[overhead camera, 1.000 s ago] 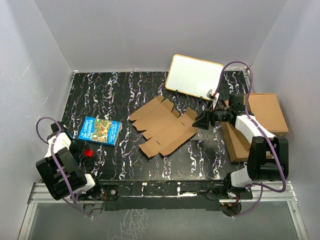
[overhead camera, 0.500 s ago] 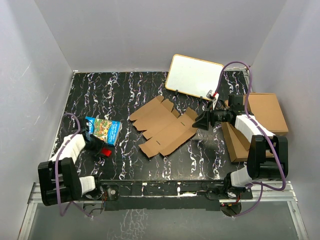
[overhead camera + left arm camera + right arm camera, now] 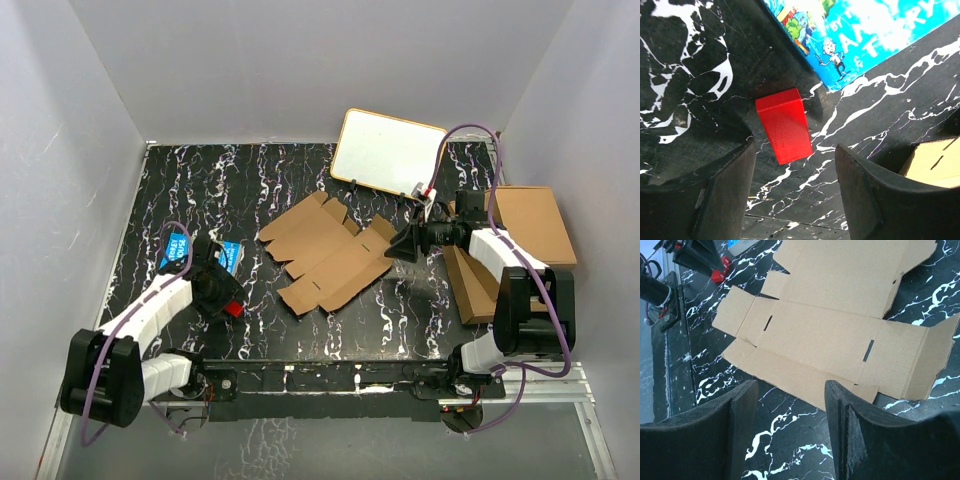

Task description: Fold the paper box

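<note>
The paper box (image 3: 325, 250) lies flat and unfolded in the middle of the table, a brown die-cut sheet with flaps and slots, and fills the upper part of the right wrist view (image 3: 840, 325). My right gripper (image 3: 401, 243) hangs open at the sheet's right end, its jaws (image 3: 790, 387) over bare table just off the sheet's edge, holding nothing. My left gripper (image 3: 220, 295) is open left of the sheet, over the corner of a blue picture book (image 3: 228, 252). A red block (image 3: 785, 125) lies on the table ahead of its fingers (image 3: 795, 170). One corner of the sheet (image 3: 935, 160) shows at the right.
A whiteboard (image 3: 388, 152) leans at the back. A pile of larger brown cardboard boxes (image 3: 530, 225) sits at the right edge behind the right arm. The red block (image 3: 232, 309) lies near the front left, beside the book (image 3: 865, 30). Grey walls close the table in.
The left arm has swung from the table's left edge toward the middle, the red block moving right with it, and its jaws have widened. The right arm has barely moved.
</note>
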{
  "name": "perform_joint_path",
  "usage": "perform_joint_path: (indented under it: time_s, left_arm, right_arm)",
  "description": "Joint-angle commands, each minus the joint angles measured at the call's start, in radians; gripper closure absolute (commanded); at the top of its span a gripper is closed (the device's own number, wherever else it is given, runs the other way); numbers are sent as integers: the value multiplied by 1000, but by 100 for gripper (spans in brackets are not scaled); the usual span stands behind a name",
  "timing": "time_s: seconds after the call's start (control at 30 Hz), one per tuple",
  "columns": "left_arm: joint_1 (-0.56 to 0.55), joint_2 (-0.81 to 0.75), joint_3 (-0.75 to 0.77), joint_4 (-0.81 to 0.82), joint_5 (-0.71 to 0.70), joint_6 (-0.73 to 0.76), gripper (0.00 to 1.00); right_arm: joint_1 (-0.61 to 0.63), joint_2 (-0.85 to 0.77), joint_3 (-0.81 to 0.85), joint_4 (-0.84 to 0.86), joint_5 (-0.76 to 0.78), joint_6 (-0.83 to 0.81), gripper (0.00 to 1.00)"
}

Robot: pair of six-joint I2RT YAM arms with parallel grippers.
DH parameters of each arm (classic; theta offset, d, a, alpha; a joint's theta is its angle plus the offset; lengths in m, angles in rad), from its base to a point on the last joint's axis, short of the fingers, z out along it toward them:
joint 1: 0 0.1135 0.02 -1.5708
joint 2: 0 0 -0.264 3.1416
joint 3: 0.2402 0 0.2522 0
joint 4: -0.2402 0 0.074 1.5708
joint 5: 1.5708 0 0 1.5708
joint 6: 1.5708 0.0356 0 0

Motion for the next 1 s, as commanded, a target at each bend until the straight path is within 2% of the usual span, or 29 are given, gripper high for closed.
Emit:
perform_joint_path:
  time_s: [0.0,0.1,0.2,0.3,0.43,0.5,0.57,0.67,0.8,0.97]
  left_arm:
    - [-19,-79,51,-41,-82,45,37]
    - [-19,-150,91,-24,-88,152,36]
    - [-19,-254,95,69,-37,261,35]
    - [-19,-353,46,228,50,313,26]
    - [-19,-397,-64,533,186,295,8]
    - [-18,-364,-102,684,249,259,7]
    - [-18,-287,-95,767,287,219,8]
    - [-19,-138,-57,807,320,184,12]
    - [-18,71,-15,897,371,128,21]
    - [-20,193,9,930,330,102,33]
  right_arm:
    - [-4,5,52,-38,-48,-101,40]
    - [-2,8,59,-84,-59,-165,41]
    - [3,4,65,-135,-77,-224,41]
    - [11,-7,69,-164,-85,-267,40]
    - [30,-17,87,-165,-37,-263,40]
    - [42,-11,105,-173,-4,-258,40]
    - [52,-8,119,-190,15,-258,40]
    - [53,-11,120,-198,29,-258,40]
    - [78,-9,105,-182,42,-256,40]
    - [79,1,95,-170,26,-251,40]
